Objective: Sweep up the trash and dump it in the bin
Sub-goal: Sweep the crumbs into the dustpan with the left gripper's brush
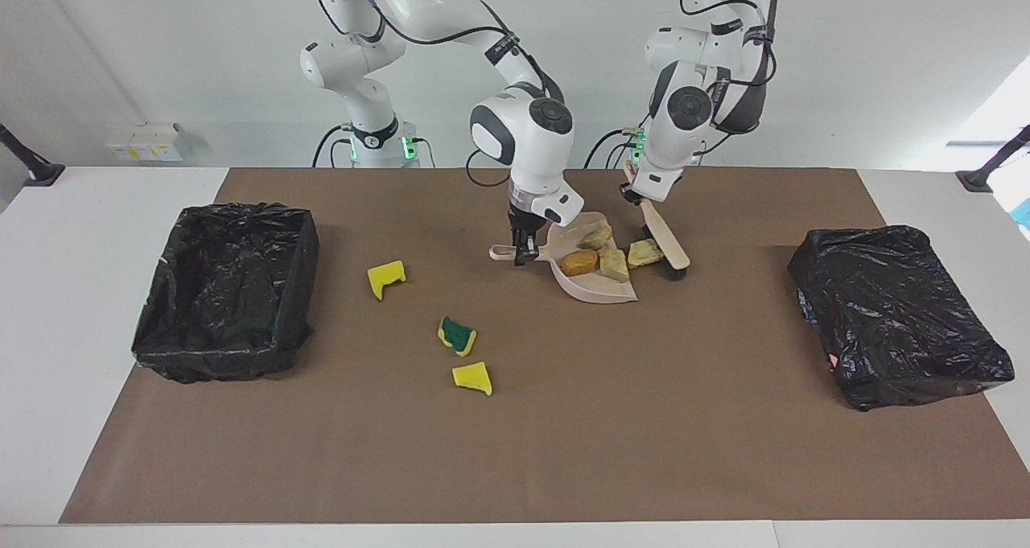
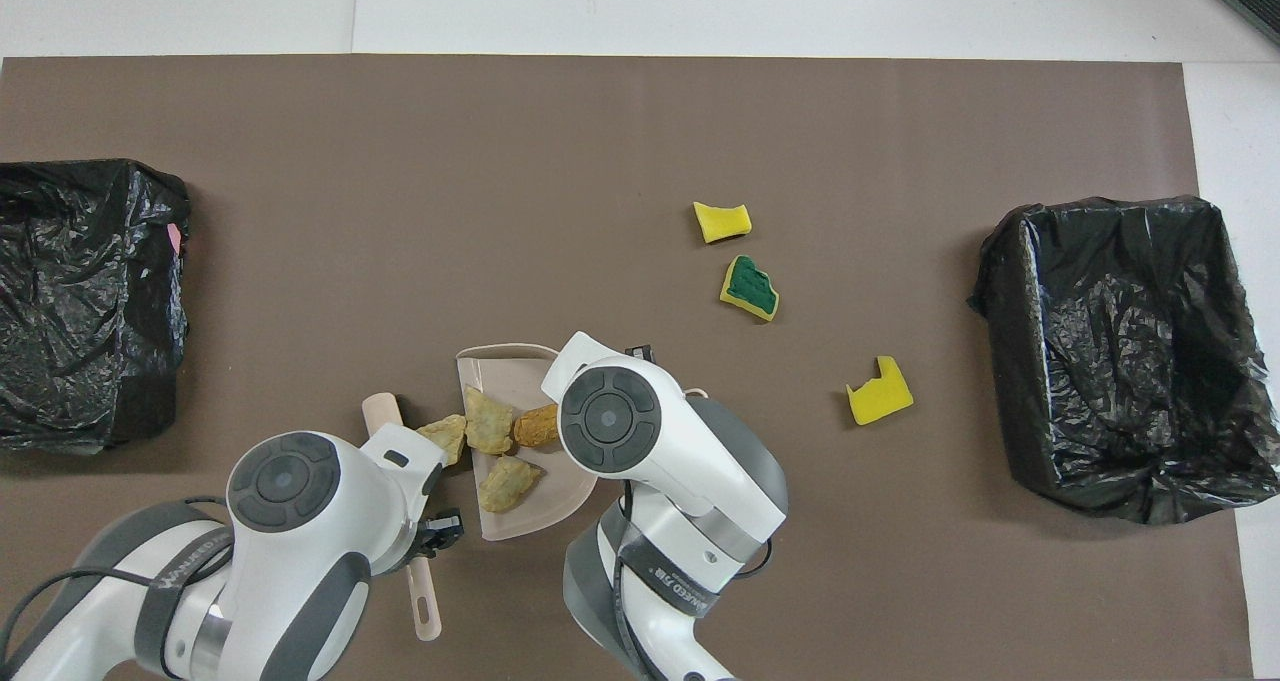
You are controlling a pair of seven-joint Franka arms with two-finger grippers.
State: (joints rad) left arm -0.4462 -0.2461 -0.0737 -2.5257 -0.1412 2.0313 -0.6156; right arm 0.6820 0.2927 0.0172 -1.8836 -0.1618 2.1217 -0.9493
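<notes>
Robotics laboratory test cell. Indicated by two white arms [image 1: 515,121] bolted at one end of a white table [image 1: 80,234], brown paper sheet [image 1: 563,435] taped flat as work surface, bare white wall, black clamp mounts [image 1: 32,166] at table corners, bag-lined bins [image 1: 225,290] at each end.

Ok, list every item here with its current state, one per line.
Dustpan: on the mat, handle held by right gripper, three chunks inside.
Brush: held by left gripper, bristles down beside the fourth chunk at the pan's mouth.
Three sponge pieces: loose on the mat.
Open bin: bag-lined.
Other bin: covered by its bag.
</notes>
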